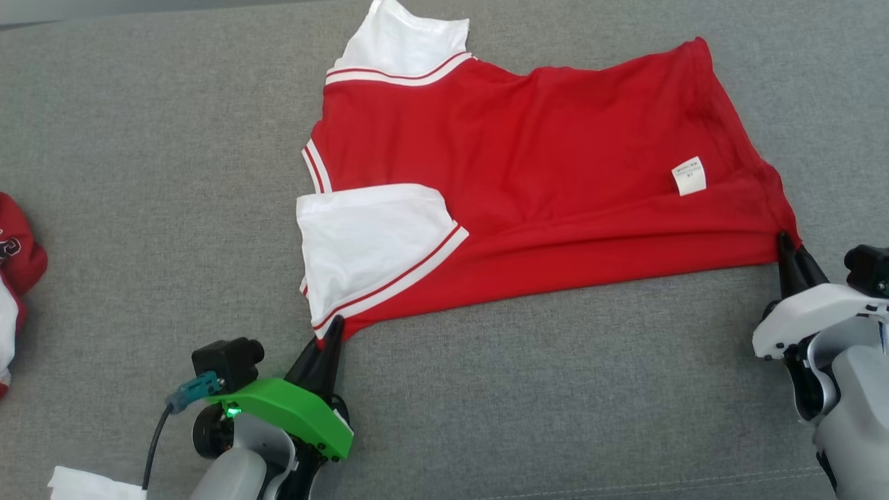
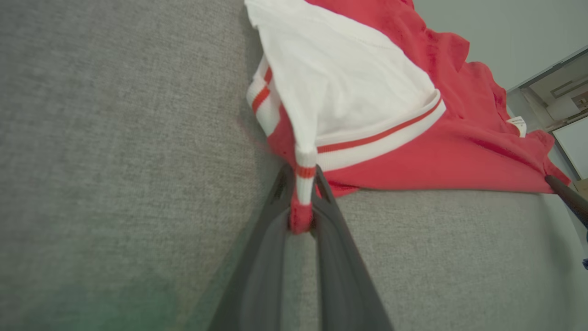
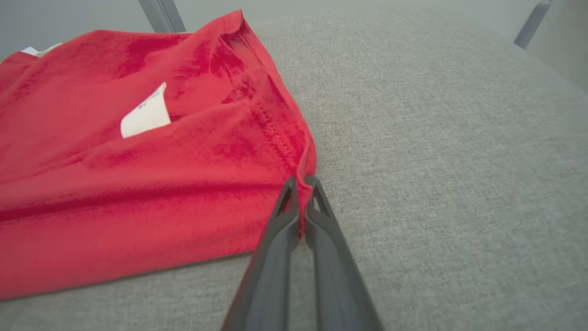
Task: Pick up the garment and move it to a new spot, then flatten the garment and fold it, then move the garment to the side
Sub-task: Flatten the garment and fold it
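The garment (image 1: 542, 180) is a red shirt with white, red-striped sleeves, spread over the grey cushion with a white care label (image 1: 688, 175) showing. My left gripper (image 1: 332, 333) is shut on the garment's near left corner, where the sleeve cuff (image 2: 304, 184) bunches between the dark fingers. My right gripper (image 1: 786, 244) is shut on the near right hem corner; in the right wrist view the red hem (image 3: 301, 184) is pinched between the fingertips (image 3: 289, 186). The near edge runs taut between the two grips.
The grey fabric surface (image 1: 555, 389) stretches all around. Another red and white garment (image 1: 17, 278) lies bunched at the far left edge. A white cloth scrap (image 1: 90, 485) sits at the bottom left beside my left arm's cable.
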